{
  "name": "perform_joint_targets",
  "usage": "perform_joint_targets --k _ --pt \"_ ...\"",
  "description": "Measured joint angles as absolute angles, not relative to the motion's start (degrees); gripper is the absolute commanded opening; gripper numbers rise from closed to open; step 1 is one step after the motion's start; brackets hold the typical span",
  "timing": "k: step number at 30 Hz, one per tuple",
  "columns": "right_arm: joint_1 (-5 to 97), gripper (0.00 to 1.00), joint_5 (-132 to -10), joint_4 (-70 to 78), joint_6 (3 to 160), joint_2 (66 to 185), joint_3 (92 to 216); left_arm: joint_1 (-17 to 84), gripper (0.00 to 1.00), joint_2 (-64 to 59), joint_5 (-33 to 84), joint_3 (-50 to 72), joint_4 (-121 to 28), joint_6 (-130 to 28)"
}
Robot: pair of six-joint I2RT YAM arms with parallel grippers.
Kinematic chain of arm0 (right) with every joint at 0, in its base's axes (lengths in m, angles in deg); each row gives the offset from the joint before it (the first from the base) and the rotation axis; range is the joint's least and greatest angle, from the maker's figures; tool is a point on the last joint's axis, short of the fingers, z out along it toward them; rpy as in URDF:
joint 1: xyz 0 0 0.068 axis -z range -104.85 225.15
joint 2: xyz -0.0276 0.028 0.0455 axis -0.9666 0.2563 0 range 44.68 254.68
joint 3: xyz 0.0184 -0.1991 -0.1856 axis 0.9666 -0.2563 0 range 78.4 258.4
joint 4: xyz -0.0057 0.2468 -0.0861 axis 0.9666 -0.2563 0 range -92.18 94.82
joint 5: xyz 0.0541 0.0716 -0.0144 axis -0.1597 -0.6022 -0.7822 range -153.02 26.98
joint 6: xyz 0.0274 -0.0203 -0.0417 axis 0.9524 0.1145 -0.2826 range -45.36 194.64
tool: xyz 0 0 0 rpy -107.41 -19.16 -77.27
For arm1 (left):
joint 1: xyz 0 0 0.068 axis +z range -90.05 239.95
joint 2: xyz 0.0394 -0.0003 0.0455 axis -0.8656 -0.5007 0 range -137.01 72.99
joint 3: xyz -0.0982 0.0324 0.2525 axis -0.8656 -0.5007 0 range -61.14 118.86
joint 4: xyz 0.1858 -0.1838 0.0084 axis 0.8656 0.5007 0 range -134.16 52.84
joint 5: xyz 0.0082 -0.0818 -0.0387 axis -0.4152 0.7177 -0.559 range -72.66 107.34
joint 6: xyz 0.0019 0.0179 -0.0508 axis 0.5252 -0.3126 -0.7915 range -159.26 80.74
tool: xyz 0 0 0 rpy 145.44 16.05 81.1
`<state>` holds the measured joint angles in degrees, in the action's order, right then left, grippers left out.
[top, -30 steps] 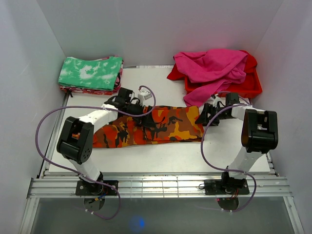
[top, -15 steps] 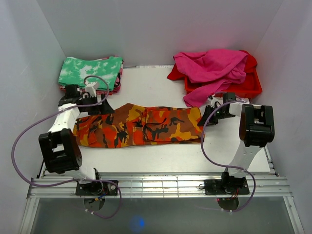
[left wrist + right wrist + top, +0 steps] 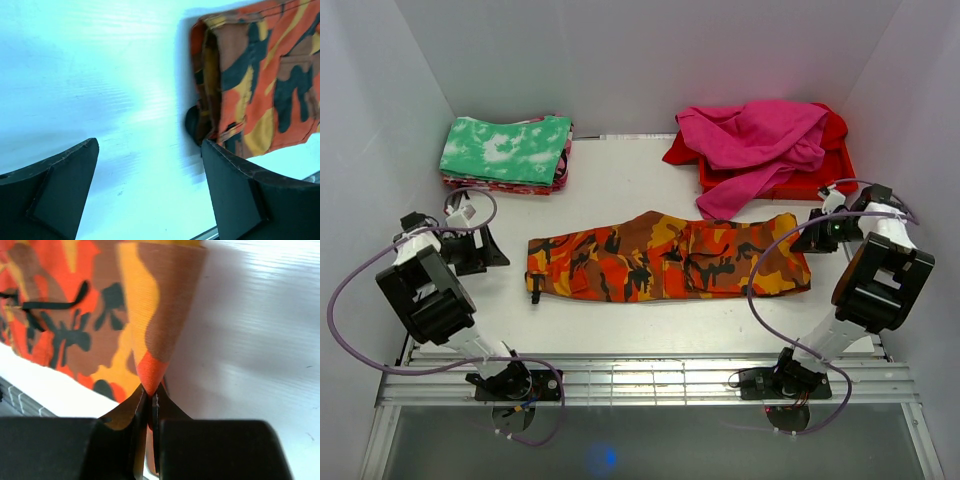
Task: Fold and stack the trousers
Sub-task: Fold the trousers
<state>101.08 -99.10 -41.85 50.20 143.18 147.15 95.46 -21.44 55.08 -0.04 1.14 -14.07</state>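
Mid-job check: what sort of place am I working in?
Likely a lab test cell: plain white walls box in the table, pink garments fill a red bin, a folded stack sits at the back left.

Robot lab test booth: plain white walls (image 3: 650,60), white table (image 3: 620,190), aluminium mounting rail (image 3: 650,380).

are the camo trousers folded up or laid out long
Laid out long: the trousers lie flat in one strip, not doubled end to end, with the right fingers pinching their right end.
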Motion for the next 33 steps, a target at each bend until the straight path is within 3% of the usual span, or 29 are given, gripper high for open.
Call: perform_joint_targets --k 2,10,14,20,21,24,25,33 --pt "101.15 0.08 -100.5 -43.43 49.3 141.91 147.61 95.09 0.83 -23.56 55.91 -0.52 1.38 -13.41" --pt "99.14 0.08 -110.95 -46.6 51.42 140.73 147.63 92.14 0.8 -29.46 63.93 -1.48 0.2 -15.1" --pt "97.08 0.08 -114.46 -45.59 55.97 140.69 147.63 89.06 0.72 -30.12 66.53 -2.64 -1.94 -17.52" --pt "90.85 0.08 -116.54 -38.07 66.37 136.8 145.99 85.95 0.42 -32.48 68.7 -3.54 -3.54 -19.45" --pt "89.32 0.08 -116.8 -36.59 68.4 135.68 145.55 85.71 0.31 -32.96 68.87 -3.58 -3.67 -19.64" --pt "84.14 0.08 -117.26 -31.36 74.35 133.24 144.79 85.01 0.14 -34.07 69.31 -3.64 -3.76 -20.21" --pt "82.33 0.08 -117.24 -29.29 76.23 132.82 144.57 84.79 0.0 -34.25 69.4 -3.67 -3.71 -20.36" --pt "67.25 0.08 -115.73 -12.85 92.34 132.95 144.29 80.58 0.0 -34.36 70.05 -3.64 -3.69 -21.41"
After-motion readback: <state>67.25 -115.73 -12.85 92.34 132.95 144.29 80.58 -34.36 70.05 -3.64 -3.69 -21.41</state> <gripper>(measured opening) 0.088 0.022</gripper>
